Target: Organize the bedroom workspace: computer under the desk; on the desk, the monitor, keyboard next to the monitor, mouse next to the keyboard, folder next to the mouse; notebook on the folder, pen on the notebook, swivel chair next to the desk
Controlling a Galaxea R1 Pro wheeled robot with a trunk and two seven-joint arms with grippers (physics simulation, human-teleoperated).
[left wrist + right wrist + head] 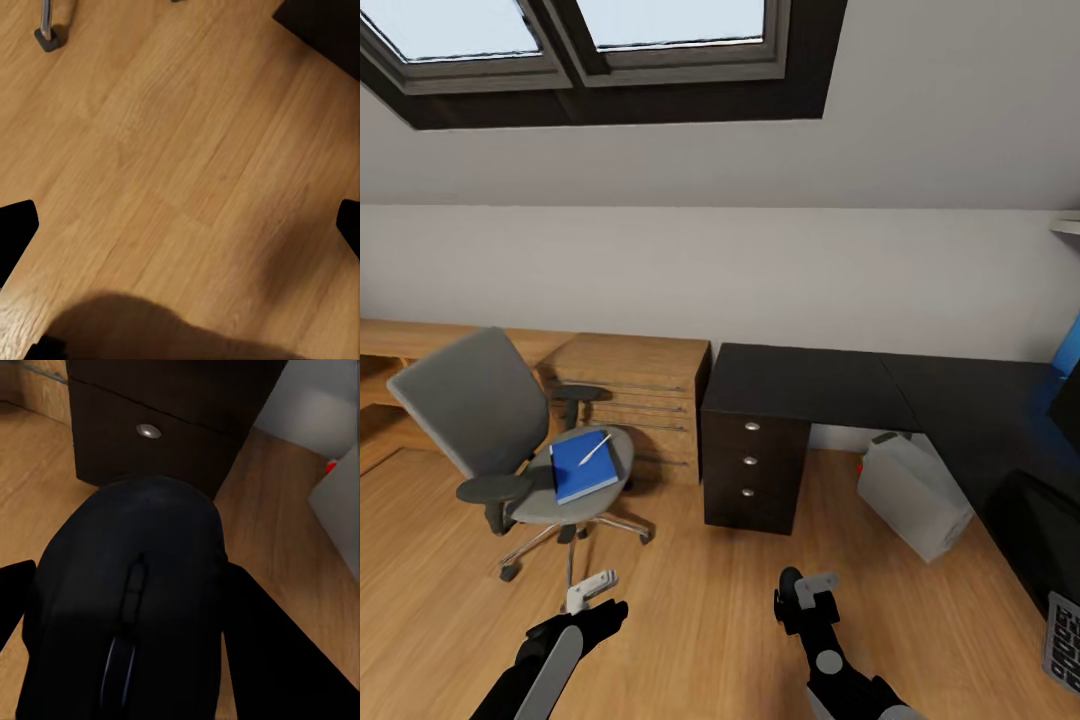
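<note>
We see the R gripper (127,607) clamped on the mouse (131,607), low over the wood floor (690,620) in front of the desk (810,385) drawer unit (752,470). L gripper (180,217) hangs spread wide w/ nothing between its fingers. Folder (582,465) w/ pen (596,449) on top lies on the swivel chair (490,420) seat; keyboard (1064,640) corner on desk at far right.

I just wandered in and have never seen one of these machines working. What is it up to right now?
The robot is tidying a bedroom workspace. Its right gripper holds the black mouse above the wooden floor, facing the desk and its drawer unit. The left gripper is open and empty. On the swivel chair seat lies the blue folder with the white pen on top, not yet moved. The keyboard shows at the desk's right end, and a white computer case sits under the desk.
</note>
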